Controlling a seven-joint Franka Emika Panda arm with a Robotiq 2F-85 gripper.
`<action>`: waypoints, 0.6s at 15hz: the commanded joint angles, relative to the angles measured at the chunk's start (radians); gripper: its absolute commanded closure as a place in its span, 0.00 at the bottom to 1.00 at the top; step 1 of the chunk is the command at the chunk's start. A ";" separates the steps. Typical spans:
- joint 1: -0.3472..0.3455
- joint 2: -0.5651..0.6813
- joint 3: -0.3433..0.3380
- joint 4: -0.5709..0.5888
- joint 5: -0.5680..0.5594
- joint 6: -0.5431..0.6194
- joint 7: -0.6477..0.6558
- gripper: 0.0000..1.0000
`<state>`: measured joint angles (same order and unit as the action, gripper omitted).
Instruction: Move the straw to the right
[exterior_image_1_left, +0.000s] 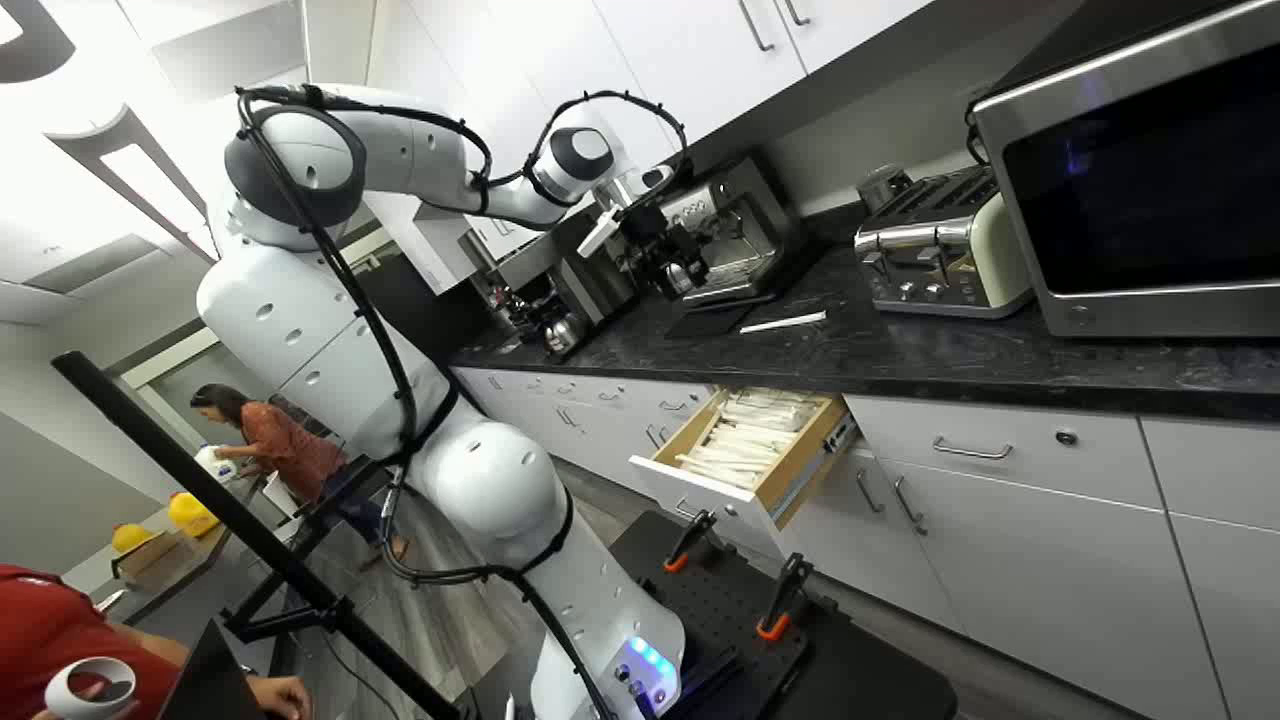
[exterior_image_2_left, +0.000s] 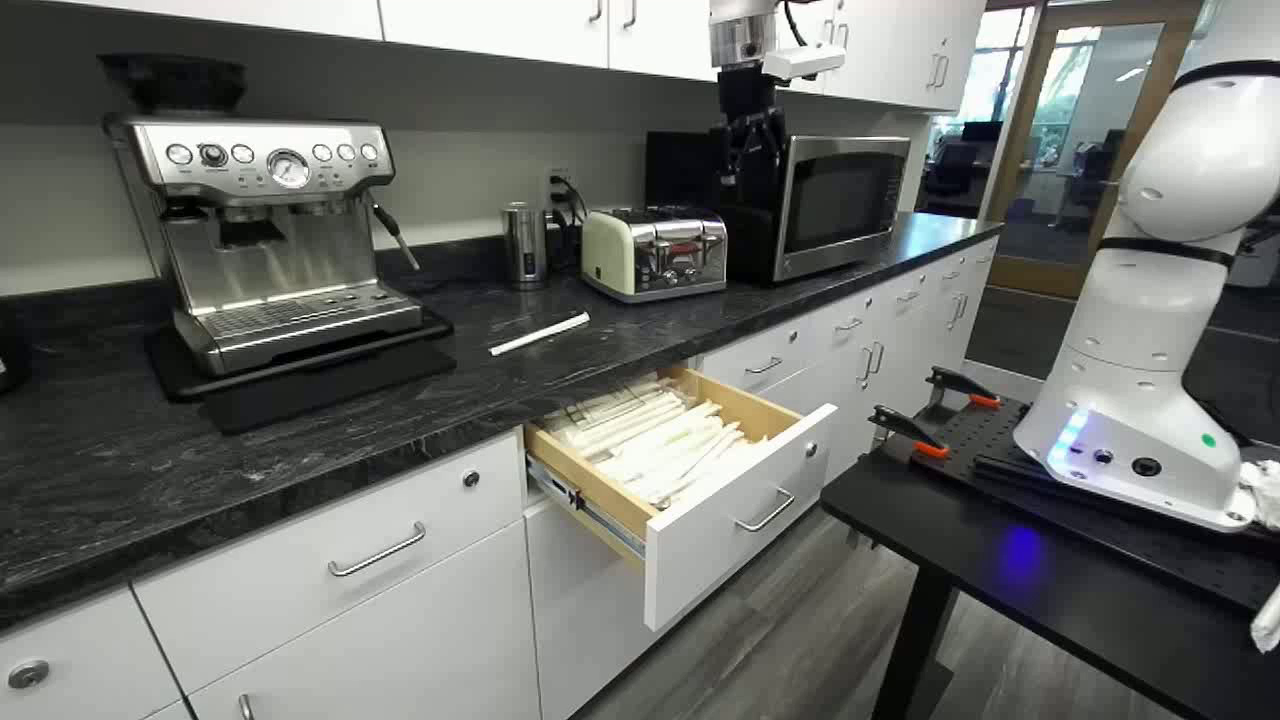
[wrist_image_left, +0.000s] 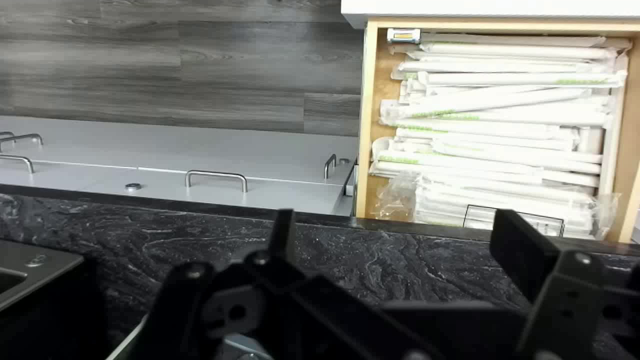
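the white straw lies on the dark counter between the coffee machine and the toaster, apart from both. below the counter, a pulled-out drawer holds many wrapped straws, side by side, and a small silver-edged item in one corner. the gripper hangs above the counter, its fingers spread.

In the wrist view, fingers hide some countertop and the top edge crops the drawer.
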<state>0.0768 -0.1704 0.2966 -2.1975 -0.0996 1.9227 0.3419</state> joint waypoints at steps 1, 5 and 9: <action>0.031 0.002 -0.029 0.002 -0.005 -0.003 0.005 0.00; 0.039 0.003 -0.035 0.002 -0.004 -0.003 0.004 0.00; 0.065 -0.005 -0.001 0.002 -0.114 0.034 -0.018 0.00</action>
<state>0.0979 -0.1692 0.2848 -2.1974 -0.1194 1.9248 0.3370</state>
